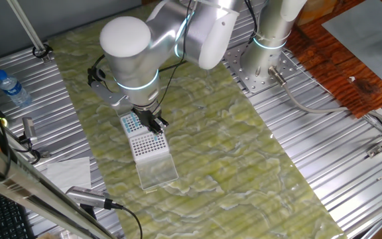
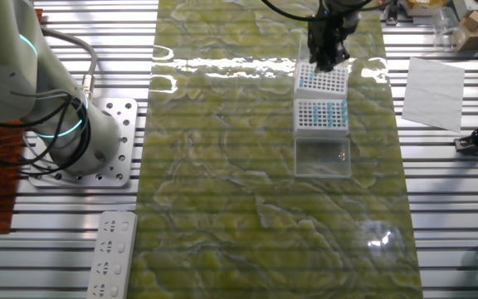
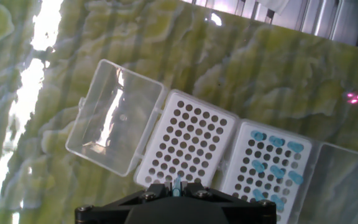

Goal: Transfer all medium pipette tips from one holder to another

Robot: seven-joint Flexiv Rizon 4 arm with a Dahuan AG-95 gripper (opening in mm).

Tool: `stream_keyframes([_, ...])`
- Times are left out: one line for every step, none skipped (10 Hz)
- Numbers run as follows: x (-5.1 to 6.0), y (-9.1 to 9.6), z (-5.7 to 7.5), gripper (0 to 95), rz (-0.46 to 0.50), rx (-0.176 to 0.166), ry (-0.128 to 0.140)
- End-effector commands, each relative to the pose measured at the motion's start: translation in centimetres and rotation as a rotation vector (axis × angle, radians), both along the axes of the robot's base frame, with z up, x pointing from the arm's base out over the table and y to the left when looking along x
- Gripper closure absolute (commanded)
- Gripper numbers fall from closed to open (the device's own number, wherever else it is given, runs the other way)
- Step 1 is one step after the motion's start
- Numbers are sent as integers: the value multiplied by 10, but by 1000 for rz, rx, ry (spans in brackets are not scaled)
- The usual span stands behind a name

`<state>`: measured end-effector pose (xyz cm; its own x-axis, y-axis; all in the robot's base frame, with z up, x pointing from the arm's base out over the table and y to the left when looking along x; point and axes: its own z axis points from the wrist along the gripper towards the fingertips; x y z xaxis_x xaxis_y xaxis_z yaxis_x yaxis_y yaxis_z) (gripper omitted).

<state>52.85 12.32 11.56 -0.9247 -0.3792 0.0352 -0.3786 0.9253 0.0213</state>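
Two white racks stand end to end on the green marbled mat. One rack shows only bare dark holes, and its clear lid lies open beside it. The other rack holds several medium pipette tips with light-blue tops, scattered over its grid. My gripper is shut on one light-blue tip, which stands upright between the fingers above the near edge of the bare rack. In the fixed views the gripper hangs low over the bare rack.
A second clear lid lies open past the rack with tips. A water bottle and white paper rest on the ribbed metal table off the mat. The arm's base and a power strip are at the other side.
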Motion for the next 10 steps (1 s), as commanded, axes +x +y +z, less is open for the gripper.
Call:
stream_keyframes([-2, -29, -6, 760, 57, -1, -18])
stream_keyframes([-2, -29, -6, 760, 57, -1, -18])
stream_keyframes([0, -45, -9, 760, 93, 2, -25])
stream_keyframes([1, -50, -11, 760, 104, 3, -29])
stream_keyframes([2, -55, -14, 760, 113, 2, -33])
stream_keyframes([4, -63, -19, 760, 132, 5, -42])
stream_keyframes([4, -64, -21, 760, 133, 3, -42])
stream_keyframes([5, -65, -23, 760, 135, 3, -43])
stream_keyframes([5, -66, -26, 760, 139, 3, -47])
stream_keyframes([6, -67, -28, 760, 141, 4, -50])
